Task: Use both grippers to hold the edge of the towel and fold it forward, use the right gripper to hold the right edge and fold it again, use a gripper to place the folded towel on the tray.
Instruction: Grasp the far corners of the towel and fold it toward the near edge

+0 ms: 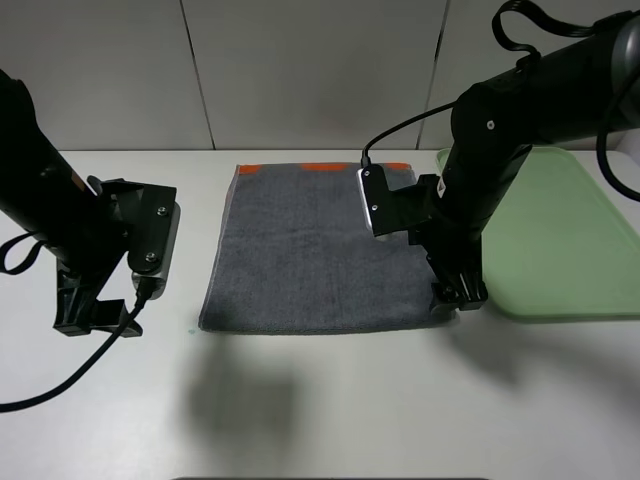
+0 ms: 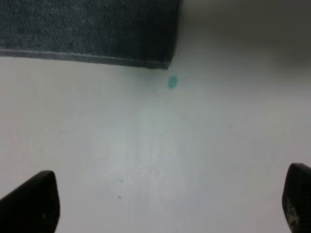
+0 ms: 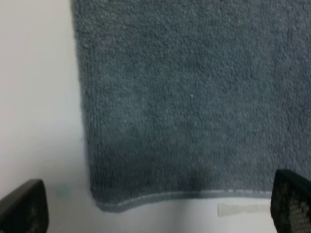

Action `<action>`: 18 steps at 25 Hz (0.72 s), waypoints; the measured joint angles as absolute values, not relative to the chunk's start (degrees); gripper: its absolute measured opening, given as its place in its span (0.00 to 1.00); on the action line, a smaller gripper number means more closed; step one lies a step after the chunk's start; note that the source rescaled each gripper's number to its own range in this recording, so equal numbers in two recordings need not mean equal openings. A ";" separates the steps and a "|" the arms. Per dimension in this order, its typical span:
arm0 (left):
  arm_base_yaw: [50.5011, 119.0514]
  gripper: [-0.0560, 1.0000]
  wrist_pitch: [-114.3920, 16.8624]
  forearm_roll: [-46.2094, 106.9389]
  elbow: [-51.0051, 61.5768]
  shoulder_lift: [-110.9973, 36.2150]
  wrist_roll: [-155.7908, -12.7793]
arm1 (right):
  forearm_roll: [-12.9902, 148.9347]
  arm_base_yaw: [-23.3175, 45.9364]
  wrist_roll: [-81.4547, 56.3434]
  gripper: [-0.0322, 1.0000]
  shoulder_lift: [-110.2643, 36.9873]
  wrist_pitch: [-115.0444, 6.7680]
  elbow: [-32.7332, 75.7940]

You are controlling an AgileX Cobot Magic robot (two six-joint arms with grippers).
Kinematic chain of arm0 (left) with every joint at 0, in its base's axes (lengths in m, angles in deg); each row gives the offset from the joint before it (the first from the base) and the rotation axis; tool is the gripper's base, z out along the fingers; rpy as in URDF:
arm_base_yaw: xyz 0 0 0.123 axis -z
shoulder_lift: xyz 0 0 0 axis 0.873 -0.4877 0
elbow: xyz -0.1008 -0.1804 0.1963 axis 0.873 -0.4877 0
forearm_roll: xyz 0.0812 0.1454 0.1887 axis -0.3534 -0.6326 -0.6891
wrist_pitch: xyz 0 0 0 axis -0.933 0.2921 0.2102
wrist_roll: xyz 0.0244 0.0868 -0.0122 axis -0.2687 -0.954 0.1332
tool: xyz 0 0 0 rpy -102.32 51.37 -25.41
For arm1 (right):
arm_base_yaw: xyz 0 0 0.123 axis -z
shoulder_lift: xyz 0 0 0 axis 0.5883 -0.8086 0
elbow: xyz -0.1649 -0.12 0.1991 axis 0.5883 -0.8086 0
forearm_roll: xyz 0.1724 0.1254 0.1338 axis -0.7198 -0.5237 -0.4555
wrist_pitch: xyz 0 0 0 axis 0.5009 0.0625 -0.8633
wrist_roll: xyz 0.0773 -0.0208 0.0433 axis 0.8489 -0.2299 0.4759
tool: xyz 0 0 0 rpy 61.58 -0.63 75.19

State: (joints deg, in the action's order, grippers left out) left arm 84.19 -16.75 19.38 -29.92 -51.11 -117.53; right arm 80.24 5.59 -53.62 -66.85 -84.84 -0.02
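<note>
The dark grey towel (image 1: 310, 250) lies flat on the white table, with its orange band along the far edge. My right gripper (image 1: 460, 293) is open and points down just off the towel's near right corner, between towel and tray. In the right wrist view its two fingertips (image 3: 22, 208) stand wide apart in front of the towel's hem (image 3: 194, 97). My left gripper (image 1: 95, 315) is open and empty over bare table, well left of the towel. In the left wrist view a towel corner (image 2: 87, 29) lies well beyond the spread fingertips (image 2: 31, 204). The light-green tray (image 1: 560, 230) lies right of the towel.
A small green dot (image 2: 172, 82) marks the table beside the towel's near left corner. A pale strip (image 3: 243, 209) lies on the table just in front of the hem. A grey wall stands behind the table. Bare table spans the front.
</note>
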 joint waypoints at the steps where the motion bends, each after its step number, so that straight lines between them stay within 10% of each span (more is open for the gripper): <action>1: 84.19 0.91 -16.80 19.38 -29.92 -51.11 -117.68 | 80.15 5.59 -53.97 1.00 -67.00 -84.73 -0.02; 18: 84.19 0.91 -17.00 20.80 -29.92 -51.11 -118.00 | 79.65 5.59 -55.64 1.00 -74.77 -83.23 -0.09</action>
